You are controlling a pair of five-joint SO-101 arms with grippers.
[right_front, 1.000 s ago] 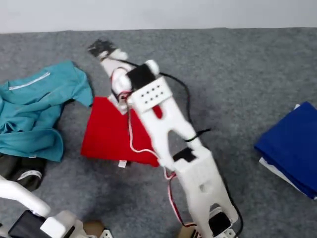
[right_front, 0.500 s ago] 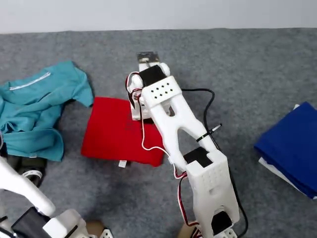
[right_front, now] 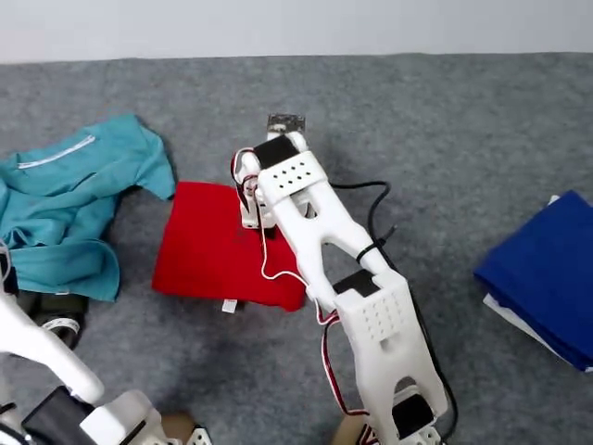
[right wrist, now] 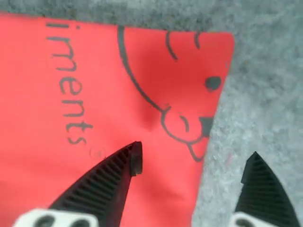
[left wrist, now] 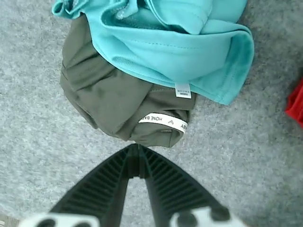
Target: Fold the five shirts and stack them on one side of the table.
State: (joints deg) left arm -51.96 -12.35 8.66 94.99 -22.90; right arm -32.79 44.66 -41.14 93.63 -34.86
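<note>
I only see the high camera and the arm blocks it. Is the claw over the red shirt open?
Observer: Yes. The right gripper is open, one finger above the red shirt, the other above the grey table.
Operator: Is anything drawn on the shirt?
Observer: Yes, a dark line-drawn cartoon face near its corner, and some letters.
Operator: What about the other claw?
Observer: The left gripper is shut, its tip close to the olive shirt lying under the teal shirt.

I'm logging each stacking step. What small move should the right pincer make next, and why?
Probably lower the right pincer and shut it on the folded red shirt. It stands open astride the shirt's edge, one finger over the cloth, the other over the grey table, so a short descent should catch that edge.
</note>
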